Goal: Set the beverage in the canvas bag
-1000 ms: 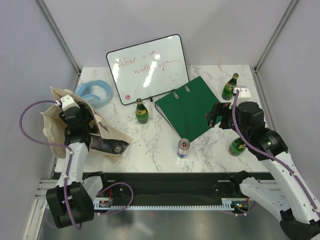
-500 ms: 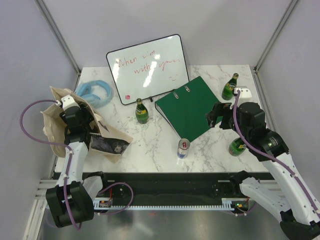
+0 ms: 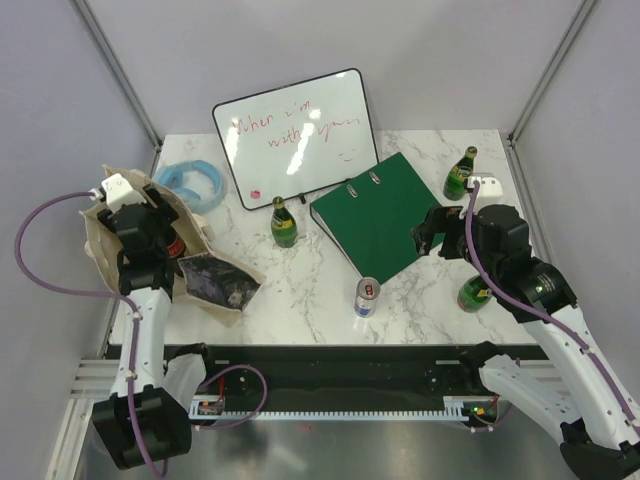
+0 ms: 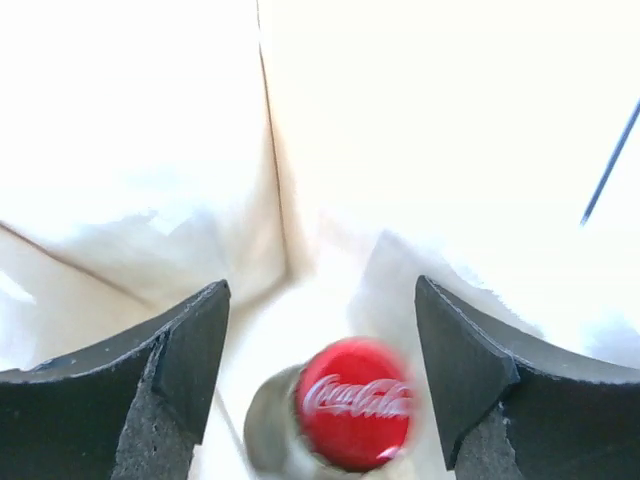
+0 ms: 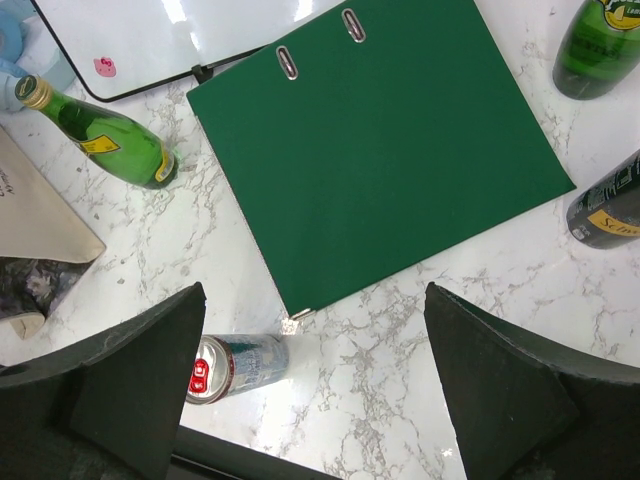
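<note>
The canvas bag (image 3: 100, 240) stands at the table's left edge, with its dark mottled print (image 3: 215, 285) facing the front. A Coca-Cola bottle with a red cap (image 4: 355, 403) stands inside the bag, with pale cloth all round it; in the top view a bit of red (image 3: 175, 247) shows in the bag's mouth. My left gripper (image 4: 322, 290) is open just above the cap and its jaws stand apart from it, not touching; it hangs in the bag's mouth. My right gripper (image 5: 315, 295) is open and empty above the marble, near a can (image 5: 235, 365).
Green bottles stand mid-table (image 3: 284, 224), at the back right (image 3: 460, 174) and by the right arm (image 3: 473, 293). A green binder (image 3: 385, 215), a whiteboard (image 3: 295, 135), a blue ring (image 3: 190, 182) and the can (image 3: 367, 296) are also on the table.
My left gripper has risen in the bag's mouth, leaving the bottle inside. The right arm has not moved.
</note>
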`<state>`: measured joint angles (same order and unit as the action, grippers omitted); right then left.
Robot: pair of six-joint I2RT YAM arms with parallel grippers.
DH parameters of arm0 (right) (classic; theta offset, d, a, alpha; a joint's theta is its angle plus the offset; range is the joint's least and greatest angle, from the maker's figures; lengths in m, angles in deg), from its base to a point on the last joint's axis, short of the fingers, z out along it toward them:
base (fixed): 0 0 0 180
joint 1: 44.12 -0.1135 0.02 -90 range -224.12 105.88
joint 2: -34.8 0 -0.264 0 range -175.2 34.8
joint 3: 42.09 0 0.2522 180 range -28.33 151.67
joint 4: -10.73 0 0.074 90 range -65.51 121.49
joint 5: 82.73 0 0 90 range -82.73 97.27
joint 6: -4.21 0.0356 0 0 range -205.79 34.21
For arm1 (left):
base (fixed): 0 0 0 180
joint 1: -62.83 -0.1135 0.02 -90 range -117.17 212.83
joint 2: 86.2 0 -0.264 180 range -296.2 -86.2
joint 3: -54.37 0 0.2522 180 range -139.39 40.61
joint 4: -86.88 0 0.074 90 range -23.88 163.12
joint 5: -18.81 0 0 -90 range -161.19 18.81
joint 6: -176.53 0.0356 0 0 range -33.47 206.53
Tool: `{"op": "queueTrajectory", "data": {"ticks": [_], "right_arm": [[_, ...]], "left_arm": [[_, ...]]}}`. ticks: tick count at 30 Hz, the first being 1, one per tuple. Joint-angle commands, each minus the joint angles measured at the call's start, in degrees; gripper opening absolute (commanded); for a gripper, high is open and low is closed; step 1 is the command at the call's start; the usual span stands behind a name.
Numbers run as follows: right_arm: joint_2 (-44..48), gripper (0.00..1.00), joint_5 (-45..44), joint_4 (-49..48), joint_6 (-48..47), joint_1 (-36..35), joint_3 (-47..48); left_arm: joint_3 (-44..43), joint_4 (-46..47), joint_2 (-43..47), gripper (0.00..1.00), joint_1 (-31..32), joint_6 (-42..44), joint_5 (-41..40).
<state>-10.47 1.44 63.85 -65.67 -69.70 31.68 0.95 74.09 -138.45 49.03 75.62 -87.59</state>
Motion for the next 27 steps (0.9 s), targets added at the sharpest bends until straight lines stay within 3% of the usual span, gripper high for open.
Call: {"op": "queueTrajectory", "data": {"ticks": [1, 15, 19, 24, 27], "right_arm": [[0.28, 0.98, -0.06, -2.35, -0.43, 0.18, 0.02], [0.19, 0.98, 0.11, -2.35, -0.43, 0.18, -0.07], [0.01, 0.98, 0.46, -2.35, -0.43, 0.18, 0.02], [0.01, 0.98, 0.38, -1.91, -0.52, 0.18, 0.55], [0.01, 0.98, 0.03, -1.82, -0.61, 0.10, 0.55]], "left_arm": [[-4.11, 3.95, 2.15, 0.81, -0.26, 1.95, -0.56], [-13.24, -4.66, 7.33, 0.81, -0.35, 1.69, 2.25], [-21.91, -10.88, 6.82, 0.82, -0.26, -1.82, 7.25], [-37.49, -28.70, -2.92, 0.80, 0.18, -1.83, 16.13], [-42.16, -33.03, -4.87, 0.80, 3.49, -0.16, 17.29]]}}
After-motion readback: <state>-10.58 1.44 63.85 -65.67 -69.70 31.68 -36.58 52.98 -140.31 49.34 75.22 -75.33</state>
